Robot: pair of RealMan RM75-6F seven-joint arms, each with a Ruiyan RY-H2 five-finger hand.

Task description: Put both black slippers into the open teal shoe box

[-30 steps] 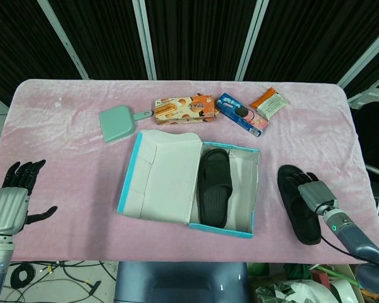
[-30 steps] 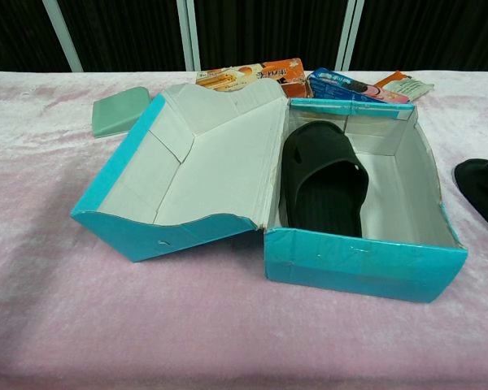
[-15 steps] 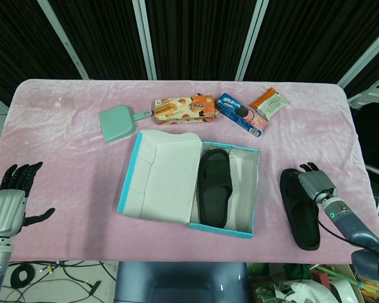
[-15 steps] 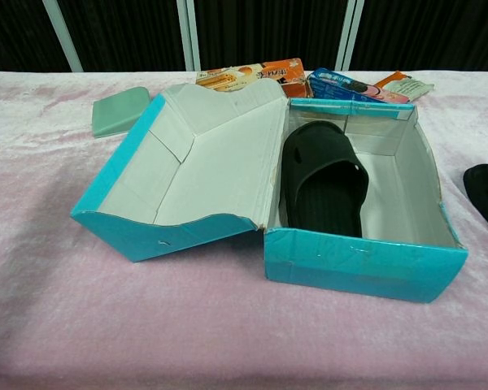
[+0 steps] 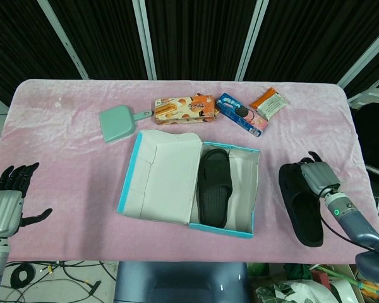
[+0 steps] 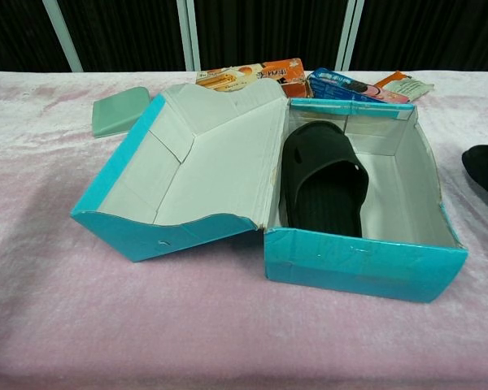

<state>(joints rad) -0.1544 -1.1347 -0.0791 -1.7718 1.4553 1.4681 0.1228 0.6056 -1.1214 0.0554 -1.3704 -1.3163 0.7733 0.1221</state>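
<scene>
A: Far left, near worktop [image 5: 69, 170] edge?
B: Left robot hand [image 5: 6, 205], fingers spread apart, holding nothing, clear of every item.

A: Centre?
B: Teal shoe box [image 5: 230, 228], lid [image 5: 167, 177] folded open leftward. One black slipper [image 5: 215, 187] lies inside, against the box's left wall.

A: Behind the box?
B: Green dustpan [image 5: 118, 123], orange snack box [image 5: 184, 108], blue biscuit pack [image 5: 240, 114], orange packet [image 5: 270, 102].

A: Right?
B: Second black slipper [image 5: 301, 205] just above the pink cloth, right of the box and apart from it. Right robot hand [image 5: 317, 177] holds its upper end.
</scene>
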